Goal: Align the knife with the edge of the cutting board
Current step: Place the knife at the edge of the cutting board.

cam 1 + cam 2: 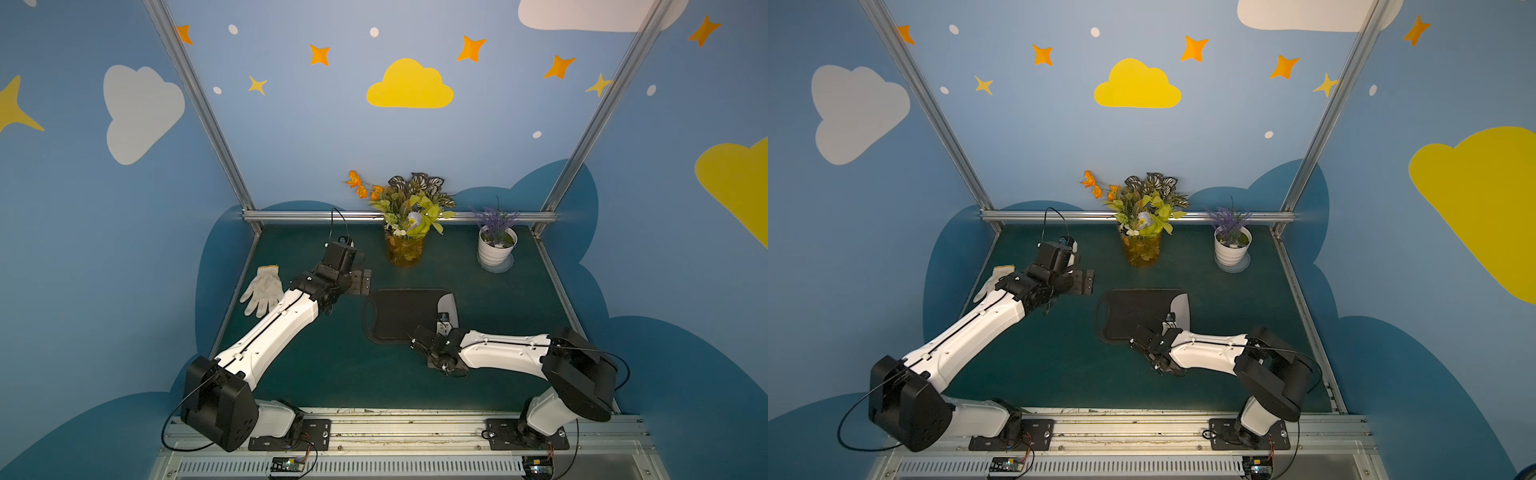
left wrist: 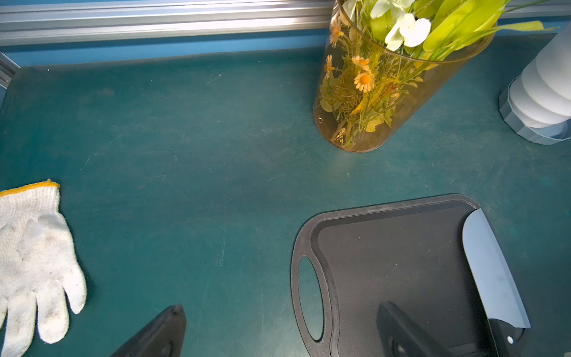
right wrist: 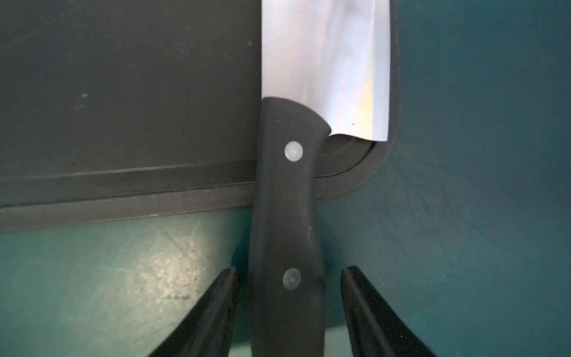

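Knife (image 3: pixel 287 191) lies flat along the cutting board's (image 3: pixel 123 92) short end, opposite the handle slot. The blade's edge runs parallel to that rim and nearly flush with it. The black handle overhangs the board's long side above the green desk (image 3: pixel 463 216). The right pincer (image 3: pixel 289 270) straddles the handle, its jaws parted with a gap on each side. The left pincer (image 2: pixel 281 307) hovers open and empty beside the board's slotted end. A white glove (image 2: pixel 34 262) lies farther out on that side.

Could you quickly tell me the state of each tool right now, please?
Left tool: open, empty.
Right tool: open, straddling the knife.
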